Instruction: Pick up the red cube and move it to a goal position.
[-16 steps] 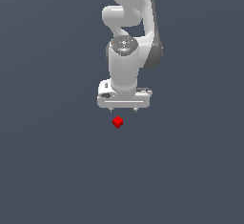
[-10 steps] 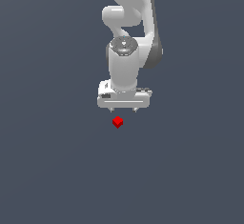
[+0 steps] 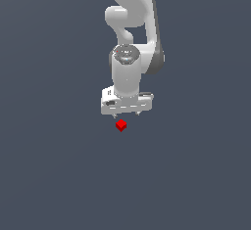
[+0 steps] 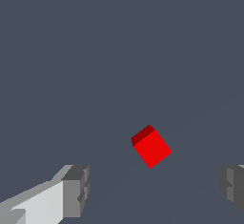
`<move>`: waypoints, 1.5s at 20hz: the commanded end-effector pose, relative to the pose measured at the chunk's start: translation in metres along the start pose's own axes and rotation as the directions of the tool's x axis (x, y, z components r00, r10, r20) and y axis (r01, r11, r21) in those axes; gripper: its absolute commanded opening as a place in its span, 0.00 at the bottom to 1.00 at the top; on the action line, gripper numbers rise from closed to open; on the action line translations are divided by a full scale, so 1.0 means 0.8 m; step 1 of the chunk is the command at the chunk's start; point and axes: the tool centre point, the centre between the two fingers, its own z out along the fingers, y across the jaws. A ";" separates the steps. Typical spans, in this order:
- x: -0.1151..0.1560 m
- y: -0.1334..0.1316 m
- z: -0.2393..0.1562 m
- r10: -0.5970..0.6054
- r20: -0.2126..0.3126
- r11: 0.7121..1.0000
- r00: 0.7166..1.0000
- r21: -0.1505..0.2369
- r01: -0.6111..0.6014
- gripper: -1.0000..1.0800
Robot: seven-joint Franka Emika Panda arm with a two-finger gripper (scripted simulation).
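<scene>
The red cube point(image 3: 121, 125) is tiny and bright red and lies on the dark grey floor just below my white gripper point(image 3: 127, 114) in the exterior view. The gripper points down, and its two short fingertips stand apart above the cube, not touching it. In the wrist view the cube point(image 4: 151, 147) sits turned at an angle between and beyond the two grey fingers point(image 4: 76, 190), with wide gaps on both sides. The gripper point(image 4: 155, 189) is open and empty.
The white arm point(image 3: 132, 23) rises behind the gripper toward the top of the exterior view. The plain dark grey floor point(image 3: 54, 165) fills the rest of both views.
</scene>
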 end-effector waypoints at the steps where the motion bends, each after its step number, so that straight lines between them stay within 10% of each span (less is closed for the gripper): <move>1: -0.003 0.001 0.012 -0.048 0.000 0.999 0.999 0.000 0.048 0.96; 30: -0.027 0.029 0.158 -0.600 -0.001 0.800 0.800 -0.004 0.600 0.96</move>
